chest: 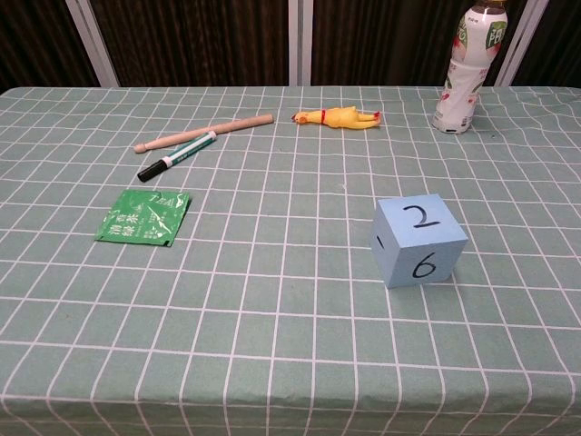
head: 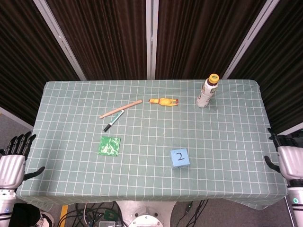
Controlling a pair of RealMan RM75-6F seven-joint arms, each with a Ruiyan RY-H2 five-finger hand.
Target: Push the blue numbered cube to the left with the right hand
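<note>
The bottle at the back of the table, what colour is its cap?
Yellow-orange; the bottle shows its cap best in the head view.

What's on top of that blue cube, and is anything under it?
The blue cube carries only a handwritten 2 on its top face; nothing rests on it. It sits on the checked tablecloth; its underside is hidden.
</note>
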